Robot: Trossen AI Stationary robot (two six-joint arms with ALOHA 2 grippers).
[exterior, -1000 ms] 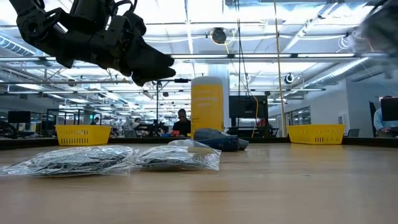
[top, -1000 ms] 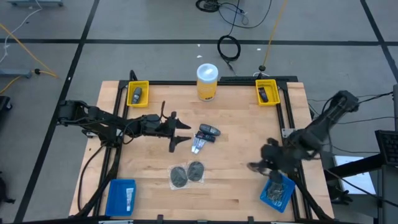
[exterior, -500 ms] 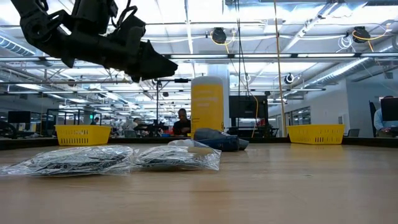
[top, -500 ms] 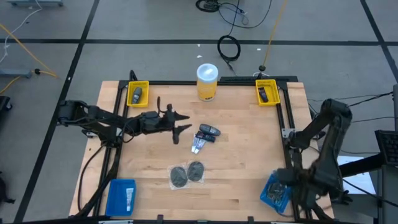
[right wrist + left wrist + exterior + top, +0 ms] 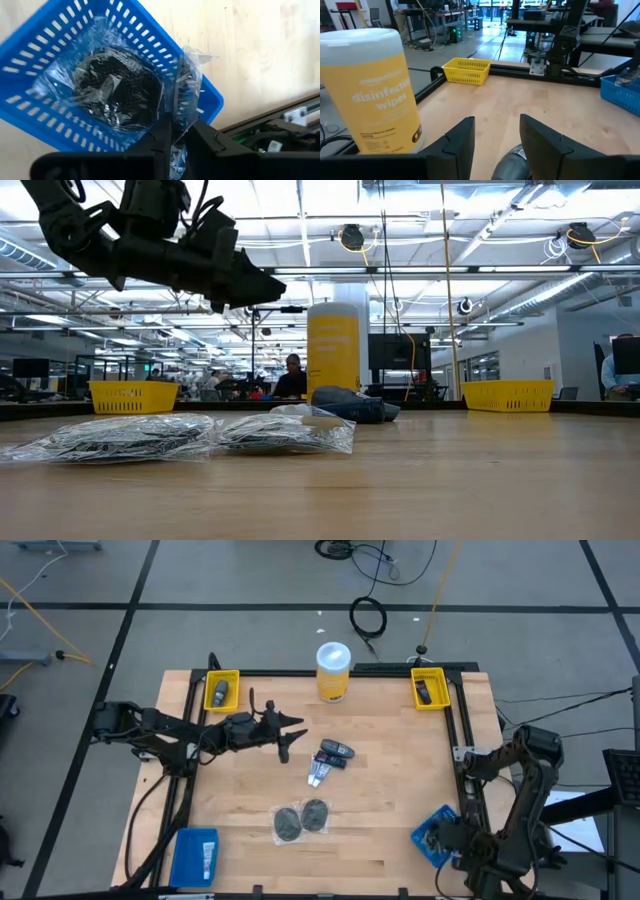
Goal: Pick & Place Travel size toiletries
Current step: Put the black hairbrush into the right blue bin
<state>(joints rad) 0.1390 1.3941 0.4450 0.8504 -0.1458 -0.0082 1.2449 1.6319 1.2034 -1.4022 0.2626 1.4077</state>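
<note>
Two bagged grey mesh discs (image 5: 301, 819) lie flat on the table near its near edge. Stubby dark containers (image 5: 336, 752) and a white tube (image 5: 318, 776) lie at the table's middle. My left gripper (image 5: 290, 737) hovers open just left of the containers, above the table; nothing is between its fingers. My right gripper (image 5: 181, 137) is at the right blue basket (image 5: 437, 837), shut on the bag of another mesh disc (image 5: 117, 92) lying in that basket. My right gripper pinches the clear bag's loose edge (image 5: 179, 147) between its two fingers, where the plastic sticks out over the basket's rim. The disc itself stays lying in the basket. One layer or several, I cannot tell.
A yellow wipes jar (image 5: 333, 671) stands at the far edge. Yellow bins sit at the far left (image 5: 221, 691) and far right (image 5: 430, 688) corners, each holding a dark item. A second blue basket (image 5: 195, 856) is at the near left corner.
My right arm has swung from over the table back to its near right corner and folded low beside the basket, which has slid slightly leftward and turned. My left gripper has drifted toward the far edge, staying open.
</note>
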